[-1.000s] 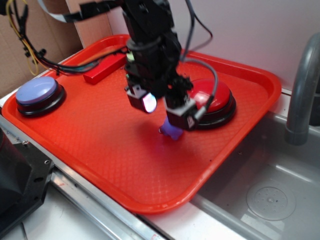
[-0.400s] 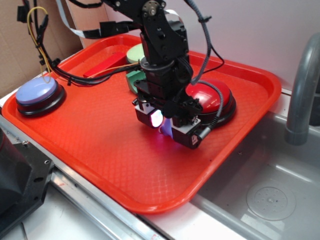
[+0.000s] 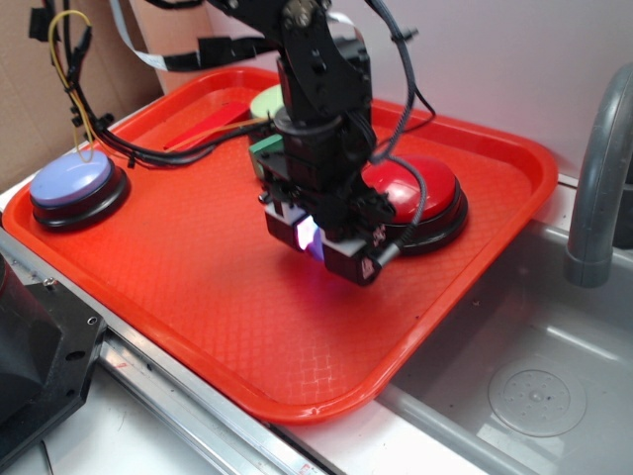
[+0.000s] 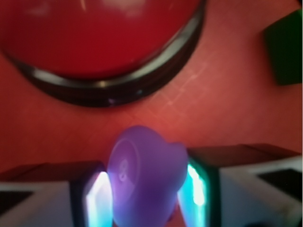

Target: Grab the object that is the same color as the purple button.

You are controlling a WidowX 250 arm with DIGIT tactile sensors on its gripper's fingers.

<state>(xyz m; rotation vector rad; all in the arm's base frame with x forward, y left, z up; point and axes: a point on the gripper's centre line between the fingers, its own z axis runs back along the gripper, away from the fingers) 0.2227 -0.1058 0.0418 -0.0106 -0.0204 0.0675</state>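
Observation:
The object [image 4: 147,175], a tiny purple plastic toy, sits between my gripper's [image 4: 147,198] two glowing pads, and both pads press against its sides. From the exterior view only a sliver of the object [image 3: 315,247] shows between the black fingers of the gripper [image 3: 318,253], low over the middle of the red tray [image 3: 297,401]. The purple button [image 3: 71,181], lavender-topped on a black base, stands at the tray's far left corner, well apart from the arm.
A red-topped button [image 3: 420,193] stands just right of the gripper and fills the top of the wrist view [image 4: 94,38]. Behind the arm are a green block [image 3: 265,150], a pale green button [image 3: 267,101] and a red bar [image 3: 220,115]. A sink [image 3: 524,386] and faucet [image 3: 593,178] lie right.
The gripper came down over the purple object and its fingers closed in from wide apart onto its sides. The arm shifted slightly left.

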